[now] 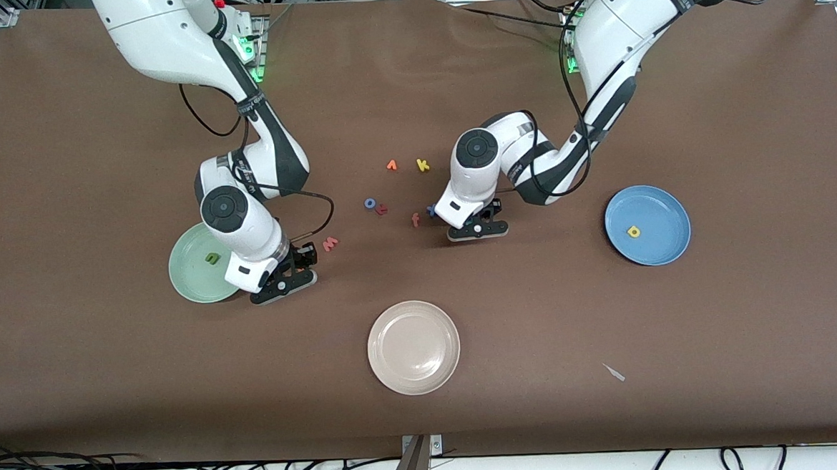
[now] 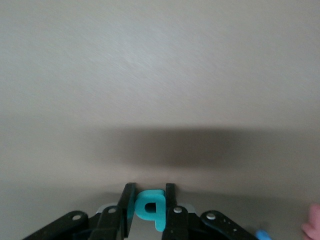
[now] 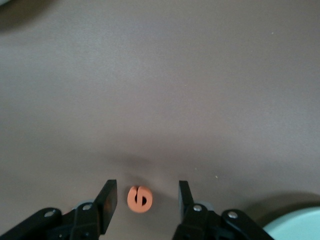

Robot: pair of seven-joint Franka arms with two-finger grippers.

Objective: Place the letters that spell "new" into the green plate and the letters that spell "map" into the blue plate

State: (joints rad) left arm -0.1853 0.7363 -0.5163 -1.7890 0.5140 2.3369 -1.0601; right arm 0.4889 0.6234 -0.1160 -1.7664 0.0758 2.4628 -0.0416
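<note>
My left gripper (image 1: 477, 230) (image 2: 149, 192) is low over the table's middle, shut on the teal p (image 2: 145, 207). The blue plate (image 1: 664, 211) at the left arm's end holds the yellow a (image 1: 633, 231). My right gripper (image 1: 283, 281) (image 3: 147, 185) stands open beside the green plate (image 1: 188, 276), its fingers on either side of the orange e (image 3: 139, 199), which lies on the table untouched. The olive n (image 1: 212, 258) lies in the green plate. The salmon w (image 1: 330, 244) lies on the table near the right gripper. A blue letter (image 1: 431, 210) peeks out beside the left hand.
Loose letters lie mid-table: blue o (image 1: 370, 203), a reddish letter (image 1: 382, 209), pink f (image 1: 415, 220), orange angular letter (image 1: 391, 165), yellow k (image 1: 423, 165). A beige plate (image 1: 415, 375) sits nearer the front camera. A paper scrap (image 1: 614, 372) lies toward the left arm's end.
</note>
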